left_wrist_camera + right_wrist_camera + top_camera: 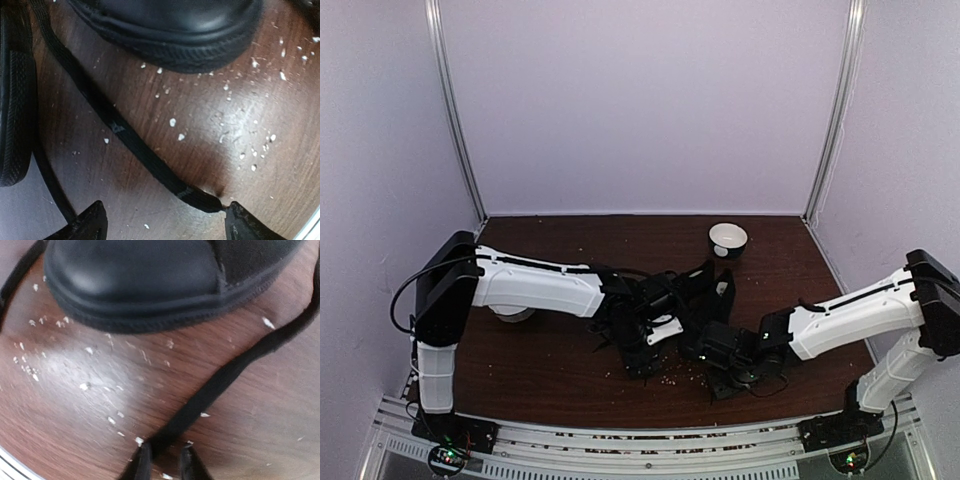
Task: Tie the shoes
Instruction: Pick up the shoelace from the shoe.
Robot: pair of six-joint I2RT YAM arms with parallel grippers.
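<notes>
The right gripper (165, 462) has its fingertips narrow, with the end of a lace (220, 380) running in between them; whether they pinch it, I cannot tell. From the tips the lace slants up and rightward, passing beside the toe of the shoe (135, 280) just beyond. The left gripper (167, 227) gapes wide, and a second lace (125, 135) ends by its right finger, slanting away beside the toe. The top view shows both shoes (700, 295) together, both arms about equally near.

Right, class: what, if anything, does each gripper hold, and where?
The right gripper seems to pinch a black lace on its loose stretch. The left gripper, open around a second lace, holds nothing.
</notes>
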